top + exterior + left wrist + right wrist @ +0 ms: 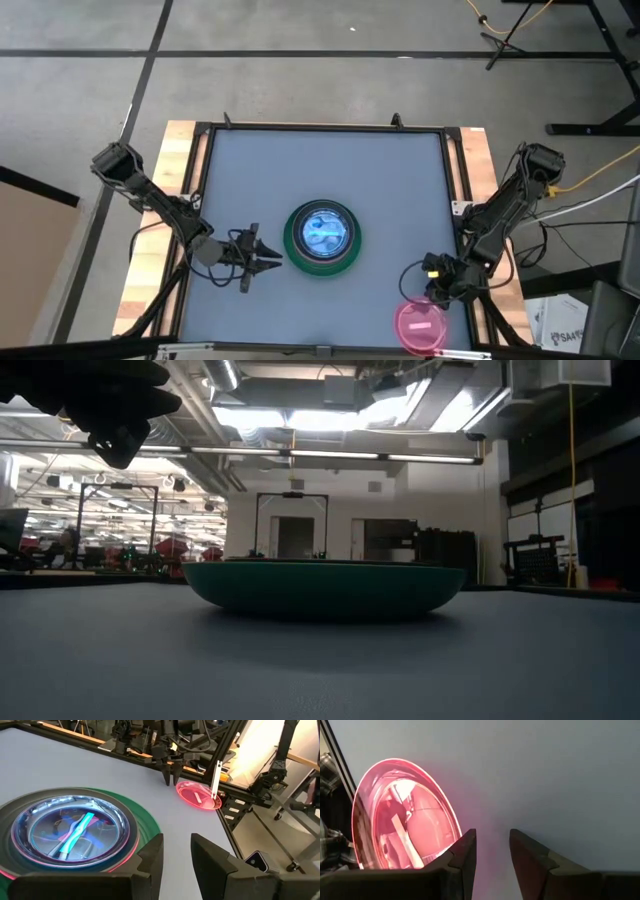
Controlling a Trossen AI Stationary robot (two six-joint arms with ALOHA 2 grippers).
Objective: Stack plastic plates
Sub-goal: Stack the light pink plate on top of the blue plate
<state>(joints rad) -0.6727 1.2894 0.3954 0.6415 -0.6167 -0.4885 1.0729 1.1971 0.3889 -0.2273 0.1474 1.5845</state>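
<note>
A stack of plates (320, 237) sits mid-table. The large dark green plate (142, 820) is at the bottom, with translucent blue and magenta plates (75, 830) nested in it. From the low view only the green plate's wall (320, 590) shows. One translucent magenta plate (420, 325) lies flat by the table's near right corner, also in both wrist views (405, 825) (199, 796). My left gripper (272, 258) (177, 851) hovers open just left of the stack. My right gripper (432, 292) (492, 847) is open, pointing down above the table beside the magenta plate's far rim.
The table's black frame rail (455, 200) and cables run close to the right of the lone magenta plate. Bare grey table (320, 170) lies on the far side of the stack and between the stack and the magenta plate. The room shows beyond the table in the low view.
</note>
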